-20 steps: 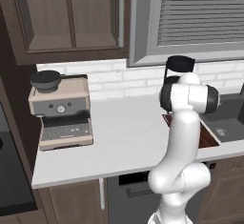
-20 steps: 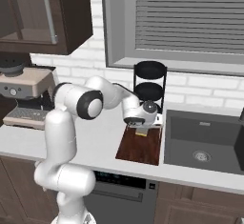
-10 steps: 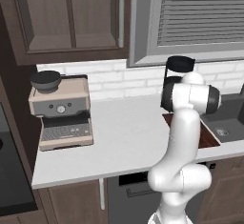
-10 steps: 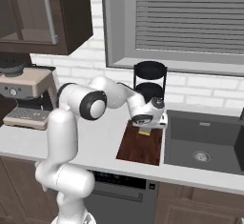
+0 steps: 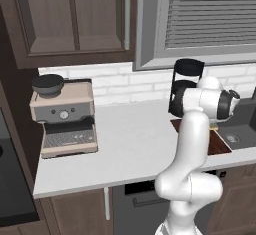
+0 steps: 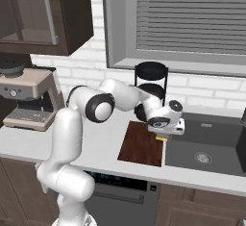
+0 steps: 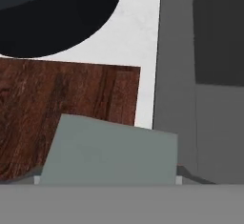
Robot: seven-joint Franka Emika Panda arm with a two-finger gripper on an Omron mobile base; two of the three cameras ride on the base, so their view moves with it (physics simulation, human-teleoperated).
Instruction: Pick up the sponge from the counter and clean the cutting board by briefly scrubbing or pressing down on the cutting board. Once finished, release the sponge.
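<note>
The sponge point(image 6: 161, 138) shows its yellow base at the right edge of the dark reddish-brown cutting board point(image 6: 141, 143), beside the sink. My gripper point(image 6: 163, 132) points down right over it. In the hand view the sponge's grey-green top point(image 7: 109, 151) lies slightly tilted and spans the gap between the fingers, over the board's point(image 7: 62, 99) right end. Whether the jaws press on it I cannot tell. In the left base view my own arm hides the hand, and a strip of the cutting board point(image 5: 216, 144) shows past it on the counter point(image 5: 130, 139).
A dark sink basin point(image 6: 211, 148) lies directly right of the board. A black round stand point(image 6: 151, 88) rises at the wall behind the board. A coffee machine point(image 5: 62, 119) stands at the counter's far left. Wall cabinets and a window hang above.
The gripper has slid right along the board with the sponge under it, from about the board's middle to its edge by the sink.
</note>
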